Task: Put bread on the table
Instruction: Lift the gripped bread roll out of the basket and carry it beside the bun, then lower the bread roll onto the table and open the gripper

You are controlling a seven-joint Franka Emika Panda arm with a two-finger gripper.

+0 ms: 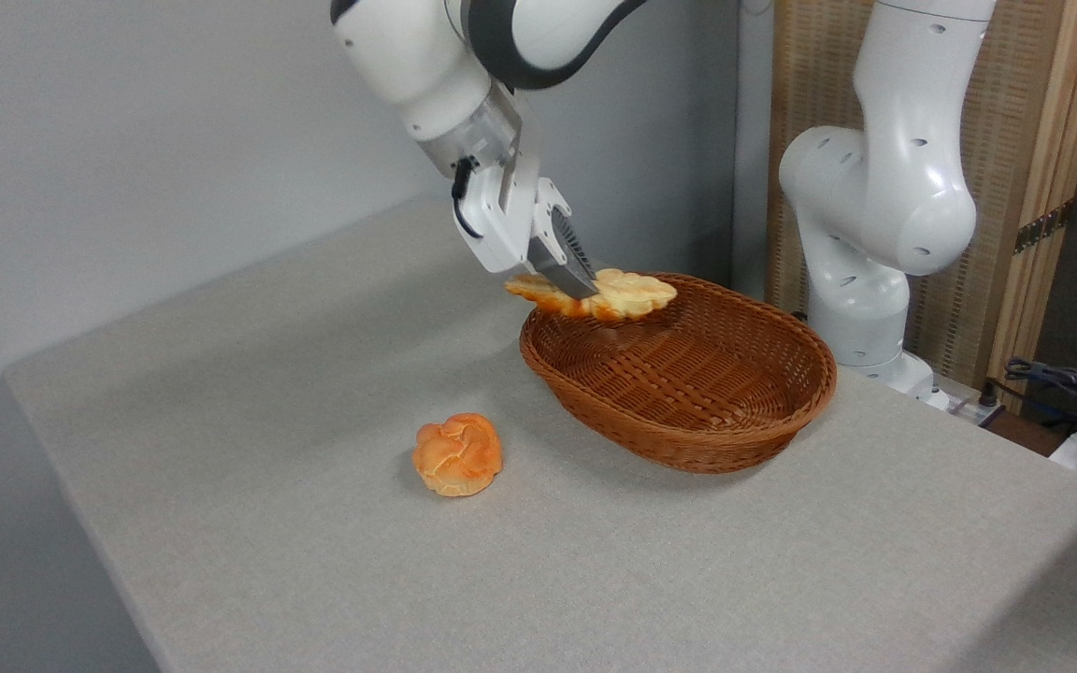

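The bread (627, 293), a long flat braided loaf, pale golden with orange-brown edges, hangs level in the air over the far left rim of the wicker basket (735, 425). My gripper (578, 285) is shut on the bread near its middle, coming down from the upper left. The loaf's left tip sticks out past the basket rim over the grey table (314, 561). Nothing lies inside the basket.
A small round orange knotted bun (457, 453) rests on the table to the left of the basket. The arm's white base (866, 308) stands behind the basket at the right. Cables (1071, 388) lie off the table's right edge.
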